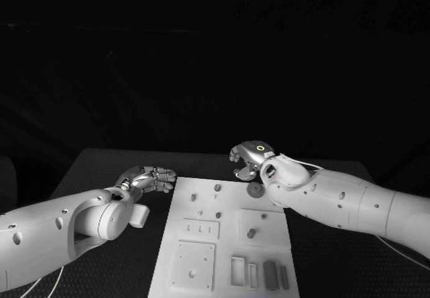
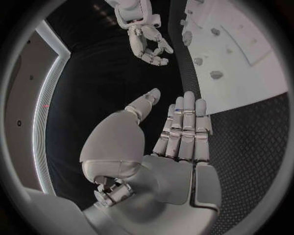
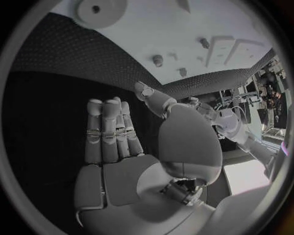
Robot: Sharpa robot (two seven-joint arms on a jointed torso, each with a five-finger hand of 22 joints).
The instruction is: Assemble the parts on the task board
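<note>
The white task board (image 1: 229,200) lies in the middle of the black table. Several small pegs (image 1: 217,186) stand at its far end, and a dark round part (image 1: 255,190) lies by its right edge. My left hand (image 1: 152,179) hovers just off the board's far left corner. In the left wrist view the left hand (image 2: 178,142) is flat, fingers straight, holding nothing. My right hand (image 1: 251,160) hangs over the board's far right corner, just beyond the round part. In the right wrist view the right hand (image 3: 116,142) is also flat and empty, with the round part (image 3: 101,11) on the board (image 3: 183,29).
Nearer me the board carries raised square plates (image 1: 201,230), a peg (image 1: 251,233) on the right plate, and slotted holders with dark bars (image 1: 269,273). Black matting (image 1: 107,167) surrounds the board. The left wrist view shows the right hand (image 2: 150,46) beside the board (image 2: 245,49).
</note>
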